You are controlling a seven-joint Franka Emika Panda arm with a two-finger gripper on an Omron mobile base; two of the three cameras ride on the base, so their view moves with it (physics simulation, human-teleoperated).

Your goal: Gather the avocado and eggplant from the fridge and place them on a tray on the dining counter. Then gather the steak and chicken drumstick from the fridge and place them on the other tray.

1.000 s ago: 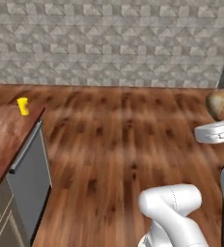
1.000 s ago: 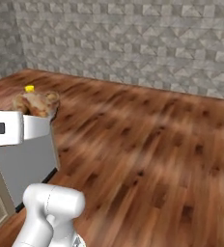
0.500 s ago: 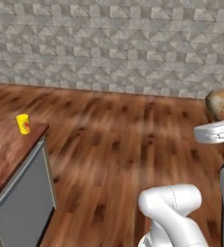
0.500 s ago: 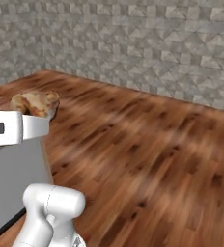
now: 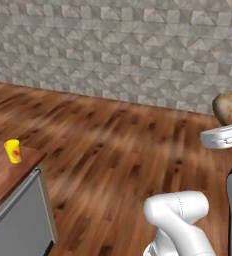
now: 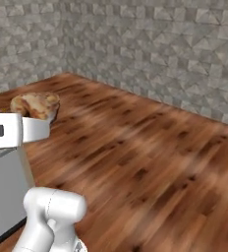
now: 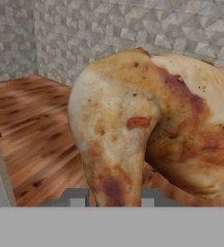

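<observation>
Gripper: the gripper (image 7: 109, 198) is closed on the drumstick (image 7: 147, 130); in the hand view the two dark tips flank its narrow end, which runs down between them.
Drumstick: held aloft at the end of the arm, clear of every surface. In the left base view the drumstick (image 5: 230, 108) sits above the white hand at the right edge; in the right base view the drumstick (image 6: 36, 105) sits above the hand at the left edge.
Arm: the white arm (image 5: 178, 220) rises from the lower part of both base views, the hand raised well above the floor.
Counter: a wood-topped counter (image 5: 3, 177) with a grey front stands at lower left of the left base view; a small yellow cup (image 5: 13, 151) rests near its edge. A grey panel (image 6: 3, 192) shows at lower left of the right base view.
Floor: the wooden floor (image 6: 145, 147) stretches ahead to the stone wall (image 5: 118, 45).
Done: judged from the grip, the drumstick is out of the fridge.
Left: placing the drumstick on its tray. The state of the avocado, eggplant and steak cannot be told.
Next: likely transit to the dining counter, then release over the tray.
</observation>
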